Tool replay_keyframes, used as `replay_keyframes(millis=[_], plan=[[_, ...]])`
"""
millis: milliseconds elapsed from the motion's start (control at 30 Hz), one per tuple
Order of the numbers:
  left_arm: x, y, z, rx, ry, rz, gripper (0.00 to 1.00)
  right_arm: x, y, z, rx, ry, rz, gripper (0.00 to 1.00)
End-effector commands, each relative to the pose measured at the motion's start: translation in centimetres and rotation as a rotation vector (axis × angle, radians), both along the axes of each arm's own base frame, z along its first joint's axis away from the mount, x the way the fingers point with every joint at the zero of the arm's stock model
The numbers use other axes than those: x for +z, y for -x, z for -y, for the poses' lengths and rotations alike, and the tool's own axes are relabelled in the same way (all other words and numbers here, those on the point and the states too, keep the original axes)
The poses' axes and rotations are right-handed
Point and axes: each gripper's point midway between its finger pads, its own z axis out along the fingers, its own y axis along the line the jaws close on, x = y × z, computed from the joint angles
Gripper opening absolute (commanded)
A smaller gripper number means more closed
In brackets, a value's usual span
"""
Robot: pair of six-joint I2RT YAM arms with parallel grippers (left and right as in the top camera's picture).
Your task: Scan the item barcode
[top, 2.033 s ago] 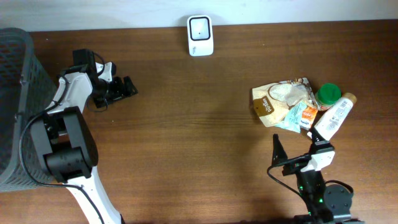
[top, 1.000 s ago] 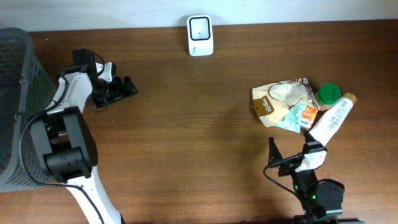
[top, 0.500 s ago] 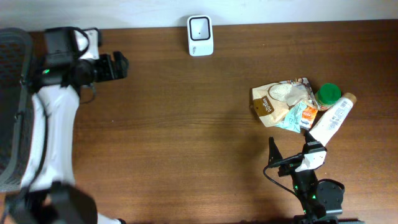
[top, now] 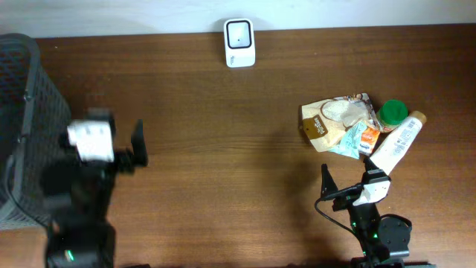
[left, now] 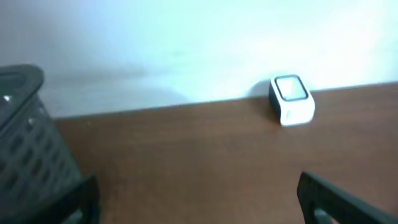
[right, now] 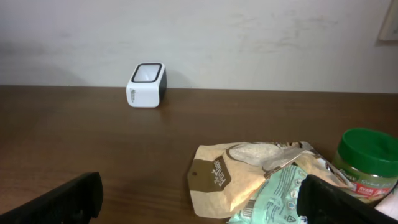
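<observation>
left gripper [left: 198, 186] – jaws wide apart, empty, blurred at lower left of overhead frame | right gripper [top: 348, 180] – jaws wide apart, empty, lower right, near the white tube [top: 398, 141] | items, centre right: brown pouch [top: 327, 119], green-lidded jar [top: 393, 113], tube, all touching | scanner [top: 239, 42]: top centre

One scanner [top: 239, 43], one basket [top: 18, 126], one jar [top: 393, 114], one tube [top: 398, 141] — two pouches [top: 327, 119].

In the overhead view, the scanner [top: 239, 43] stands at top centre, at the far edge of the table [top: 223, 149]. The basket [top: 18, 112] occupies the left edge. At right, the pouch [top: 331, 119] lies left of the jar [top: 393, 113]. The bottle [top: 398, 141] lies just below the jar, with the sachet [top: 355, 139] between pouch and bottle.
</observation>
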Motion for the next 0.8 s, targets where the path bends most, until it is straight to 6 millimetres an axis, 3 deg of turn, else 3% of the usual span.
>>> replay_keyframes(millis=[0,67,133,400,567,767], plan=[[-2.7,2.6,1.5,-0.076,-0.229,0.126,0.99,-0.2,0.0,-0.1,0.001,-0.003,0.001,0.98],[-4.1,3.8,3.1,-0.155,-0.349,0.213,0.99,-0.2,0.0,-0.1,0.001,-0.003,0.001,0.98],[-5.5,4.3,3.6,-0.169,-0.381,0.25,0.99,-0.2,0.0,-0.1,0.001,-0.003,0.001,0.98],[-11.8,5.0,2.6,-0.112,-0.389,0.254,0.99,-0.2,0.0,-0.1,0.001,-0.003,0.0,0.98],[-14.4,5.4,1.7,-0.072,-0.388,0.161,0.99,-0.2,0.0,-0.1,0.001,-0.003,0.0,0.98],[-14.4,5.4,1.7,-0.071,-0.387,0.159,0.99,-0.2,0.0,-0.1,0.001,-0.003,0.0,0.98]])
